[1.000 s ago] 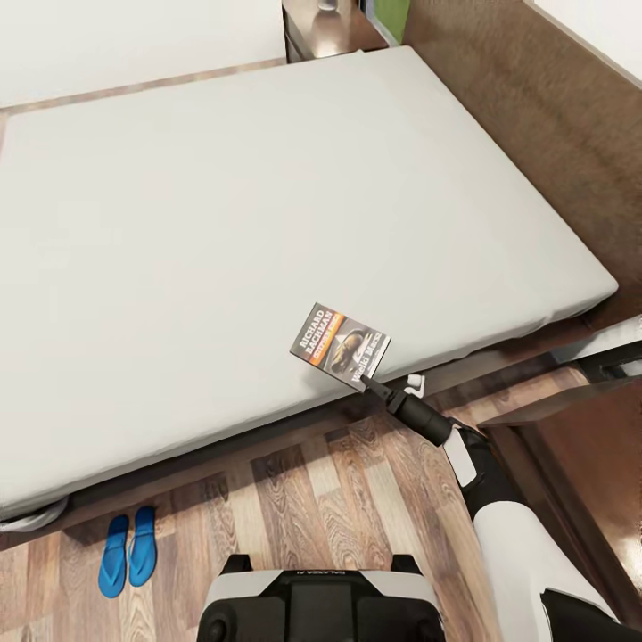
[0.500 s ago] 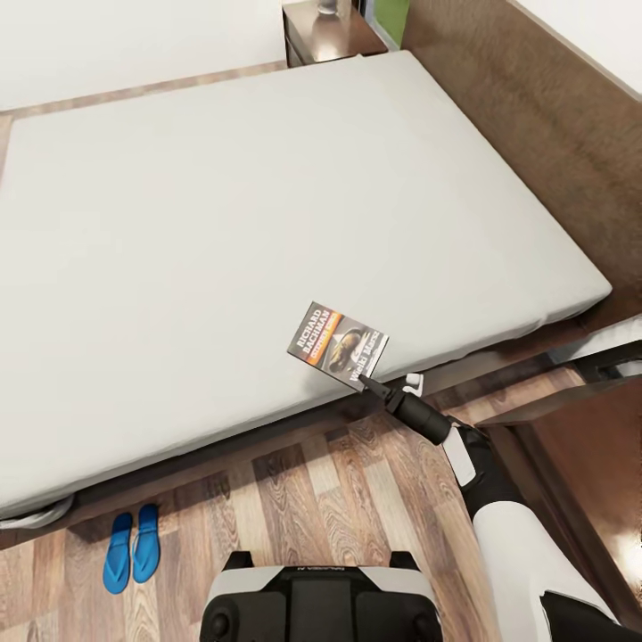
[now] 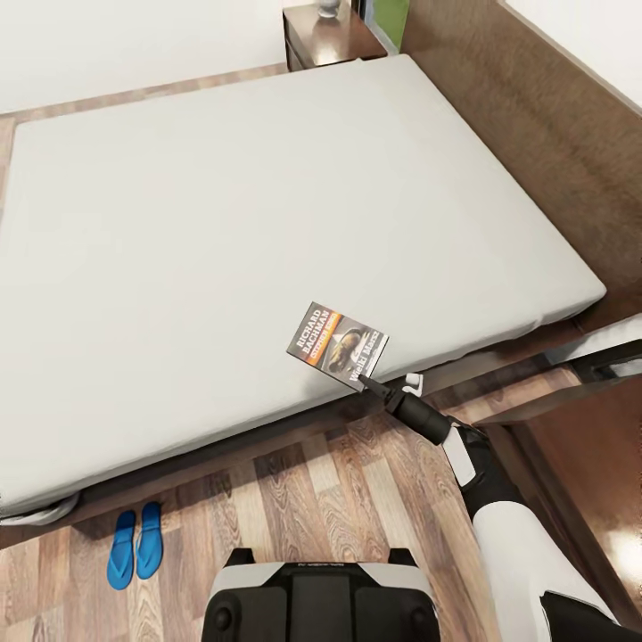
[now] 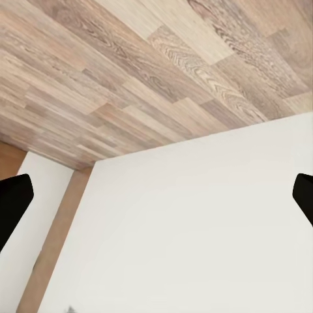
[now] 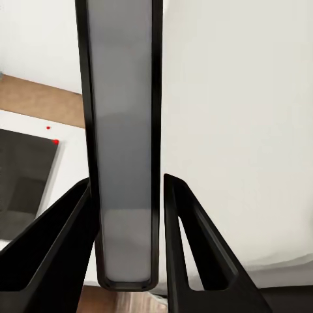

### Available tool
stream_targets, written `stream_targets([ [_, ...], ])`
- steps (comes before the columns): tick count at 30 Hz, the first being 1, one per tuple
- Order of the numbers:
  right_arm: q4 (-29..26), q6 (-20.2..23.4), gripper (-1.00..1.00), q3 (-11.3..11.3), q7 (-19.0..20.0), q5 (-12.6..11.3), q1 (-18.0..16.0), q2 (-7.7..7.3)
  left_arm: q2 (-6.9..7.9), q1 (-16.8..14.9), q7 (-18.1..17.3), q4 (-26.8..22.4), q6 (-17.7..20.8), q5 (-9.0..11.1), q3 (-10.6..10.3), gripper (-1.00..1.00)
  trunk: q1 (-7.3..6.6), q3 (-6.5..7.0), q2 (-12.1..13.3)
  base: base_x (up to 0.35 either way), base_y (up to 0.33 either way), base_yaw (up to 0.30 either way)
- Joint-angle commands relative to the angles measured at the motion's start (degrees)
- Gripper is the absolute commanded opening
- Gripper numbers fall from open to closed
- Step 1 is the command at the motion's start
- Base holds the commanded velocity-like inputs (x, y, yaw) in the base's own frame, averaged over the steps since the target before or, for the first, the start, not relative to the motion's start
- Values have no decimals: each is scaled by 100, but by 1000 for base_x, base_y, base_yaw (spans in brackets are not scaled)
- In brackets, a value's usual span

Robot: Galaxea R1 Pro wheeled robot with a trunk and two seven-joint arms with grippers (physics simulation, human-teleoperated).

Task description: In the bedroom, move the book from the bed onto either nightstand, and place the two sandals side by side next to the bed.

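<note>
The book [image 3: 339,344], judged thin, light and fairly stiff, is clamped at its near edge between the fingers of the right gripper [image 3: 365,381], where it could easily slip.

- Book [image 3: 339,344]: dark cover, orange band, car picture; held in the right gripper near the bed's [image 3: 223,232] near edge.
- Two sandals [image 3: 135,544]: blue, side by side on the floor beside the bed.
- Nightstand [image 3: 328,34]: at the bed's far corner.
</note>
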Motion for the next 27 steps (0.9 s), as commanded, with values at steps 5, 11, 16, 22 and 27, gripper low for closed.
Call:
stream_targets([
  [5,0,55,-100,-18,19,-4,-2,10,2,5,1,-10,23,59,-46,100,-110,88,199,0,0,0],
  [11,0,56,-100,-17,18,-4,-2,31,2,6,-12,-10,12,66,-46,100,-241,196,440,0,0,0],
  [16,0,56,-100,-16,18,-4,-2,43,2,6,-24,-10,-15,68,-42,100,-351,285,640,0,0,0],
  [22,0,56,-100,-16,18,-4,-2,55,2,7,-38,-10,-45,72,-41,100,-483,416,881,0,0,0],
  [27,0,55,-100,-16,18,-4,-2,57,-3,7,-42,-10,-50,76,-41,100,-593,544,1082,0,0,0],
])
